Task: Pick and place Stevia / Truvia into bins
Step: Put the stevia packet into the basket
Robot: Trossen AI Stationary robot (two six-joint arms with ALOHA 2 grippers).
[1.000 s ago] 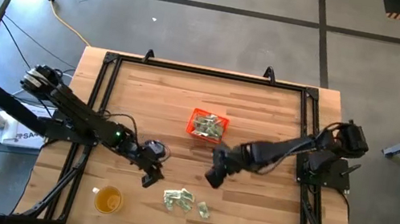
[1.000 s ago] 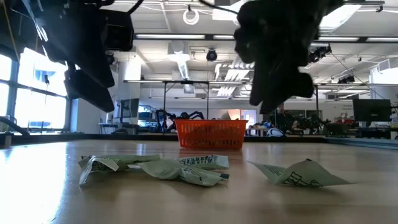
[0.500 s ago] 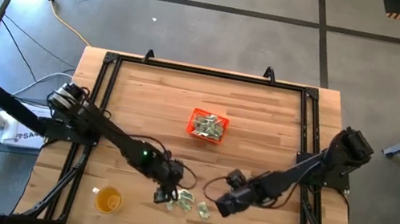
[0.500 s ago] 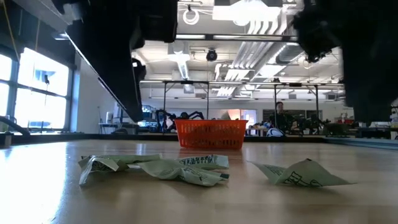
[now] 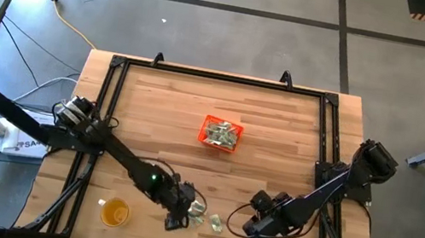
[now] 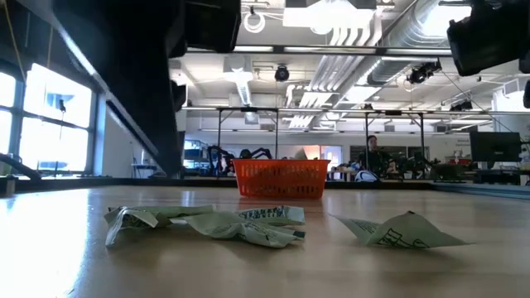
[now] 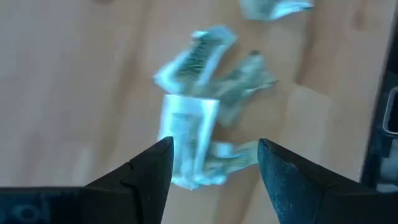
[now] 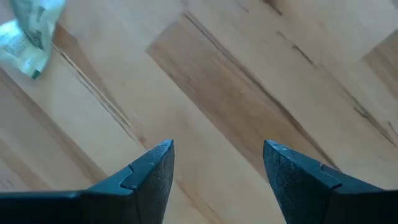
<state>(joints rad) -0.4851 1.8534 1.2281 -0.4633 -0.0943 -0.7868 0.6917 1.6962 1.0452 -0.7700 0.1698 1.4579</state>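
Observation:
A small pile of pale green and white Stevia sachets (image 5: 195,210) lies flat on the wood near the table's front edge, and a single sachet (image 5: 216,222) lies just to its right. My left gripper (image 5: 177,219) hovers open over the pile's near left side; in its wrist view the sachets (image 7: 189,134) show between and beyond the fingers. My right gripper (image 5: 253,227) hangs open over bare wood to the right of the single sachet (image 8: 28,34). The orange bin (image 5: 220,132) stands at the table's middle with several sachets inside.
A round yellow-orange cup (image 5: 115,211) stands near the front left corner. A black frame (image 5: 118,64) runs around the tabletop. In the low view the pile (image 6: 207,223) and the single sachet (image 6: 402,232) lie well in front of the bin (image 6: 281,178).
Both grippers have travelled toward the table's near edge. My left gripper has swung right and nearer, from left of centre to just over the sachet pile. My right gripper has left the middle near the bin and gone near and rightward, past the single sachet. The sachets have not moved.

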